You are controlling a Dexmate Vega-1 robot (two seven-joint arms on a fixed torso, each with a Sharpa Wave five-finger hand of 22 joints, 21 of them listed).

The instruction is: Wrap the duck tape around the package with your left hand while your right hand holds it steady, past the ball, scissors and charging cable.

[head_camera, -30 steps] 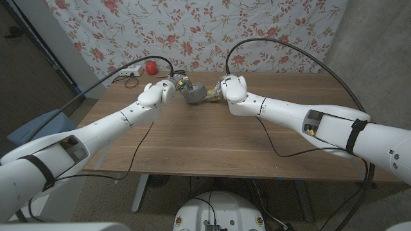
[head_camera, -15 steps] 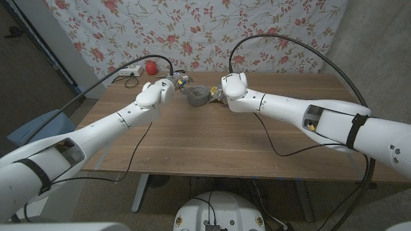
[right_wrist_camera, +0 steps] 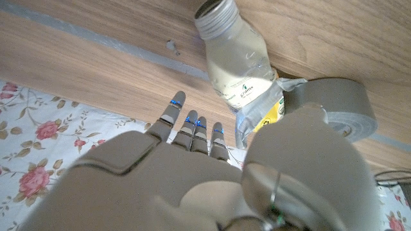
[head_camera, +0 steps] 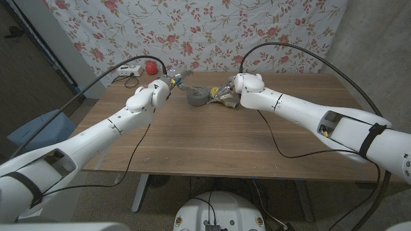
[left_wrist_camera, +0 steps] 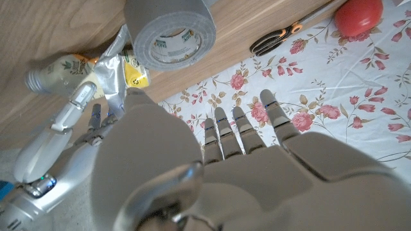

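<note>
My left hand [head_camera: 159,90] hovers at the far side of the table [head_camera: 212,138], fingers straight and spread, holding nothing; in the left wrist view those fingers [left_wrist_camera: 247,125] point out past the far edge. The tape [head_camera: 200,95] lies on the wood between my 2 hands, near the left one but not touching it as far as I can see, with a grey strip running from the roll onto the package [head_camera: 226,98]. The package, which looks like a small clear bottle with a yellow label [right_wrist_camera: 241,61], lies on its side just beside the roll. My right hand [head_camera: 243,86] sits at the package; the right wrist view shows its fingers [right_wrist_camera: 192,128] extended beside it, and I cannot tell whether the thumb actually presses on it, so the hold may be weak. The risks I see: if I pull the roll while the right hand is only resting there, the round package could roll or drag along with the tape; the loose strip could fold onto itself; and a wide swing could knock the scissors [left_wrist_camera: 282,37] or ball [head_camera: 151,67] at the back edge, near my left hand.
</note>
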